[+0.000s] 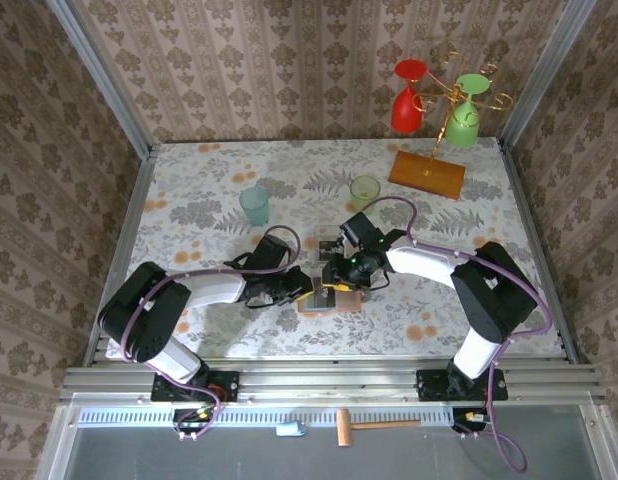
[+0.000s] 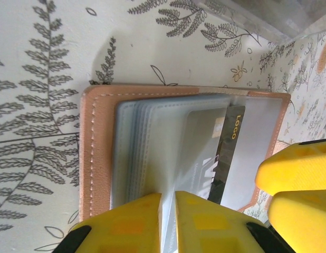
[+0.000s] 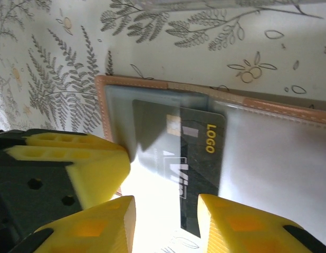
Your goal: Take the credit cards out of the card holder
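The card holder (image 1: 334, 298) (image 2: 97, 153) (image 3: 126, 81) lies open and flat on the leaf-patterned tabletop (image 1: 209, 170), near its front middle, between the two arms; it is salmon-pink with a stitched border and holds a stack of pale, translucent grey-blue sleeves. One credit card (image 3: 205, 158) (image 2: 229, 142) shows, dark with a yellow "LOGO" and pale lettering; part of it lies bare, and the rest is greyed under a sleeve.

The left tool (image 2: 168, 203) (image 1: 301, 287) is nearly closed, its yellow fingers slightly apart at the edge of the card holder's sleeves. The right tool (image 3: 167, 216) (image 1: 349, 272) stands partly open, its fingers astride the card's lower end; glare whitens the gap, so I cannot tell whether either finger presses on the card. Both tools crowd over the card holder and, from above, hide most of it.

A clear plastic tray (image 1: 329, 240) sits just behind the card holder. Farther back stand a teal cup (image 1: 255, 206) and a green cup (image 1: 364, 187), well apart; at the far right an orange stand base (image 1: 427, 174) carries a red glass (image 1: 409, 100) and a green glass (image 1: 465, 115) hung upside down.
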Robot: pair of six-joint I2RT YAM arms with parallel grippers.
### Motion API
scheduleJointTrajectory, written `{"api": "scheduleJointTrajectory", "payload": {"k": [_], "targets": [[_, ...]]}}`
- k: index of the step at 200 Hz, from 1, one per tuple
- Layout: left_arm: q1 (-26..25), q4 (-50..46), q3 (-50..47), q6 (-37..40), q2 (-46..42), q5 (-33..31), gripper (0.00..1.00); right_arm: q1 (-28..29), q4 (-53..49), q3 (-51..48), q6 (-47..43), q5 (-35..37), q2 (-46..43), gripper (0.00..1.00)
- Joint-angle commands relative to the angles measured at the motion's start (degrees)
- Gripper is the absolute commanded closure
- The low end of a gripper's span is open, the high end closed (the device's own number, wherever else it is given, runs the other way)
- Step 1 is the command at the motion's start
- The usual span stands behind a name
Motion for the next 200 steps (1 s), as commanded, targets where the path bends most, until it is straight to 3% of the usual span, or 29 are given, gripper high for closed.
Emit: {"api": "scheduleJointTrajectory", "payload": {"k": [1,70,200], "targets": [[0.8,-2.2,1.2,1.5,-0.5,-0.8,0.85,-0.8,2.2,-2.3,2.3,-1.4,-2.0,0.64],[0.8,-0.7,1.7,1.1,-0.7,0.6,0.85,-1.4,6.1,-5.2,4.2,-4.1,-3.4,0.69],[0.8,-2.0,0.6,1.6,0.0,-0.3,0.89,-1.2,11.7,-5.5,6.0,-8.7,3.6,0.72]]}}
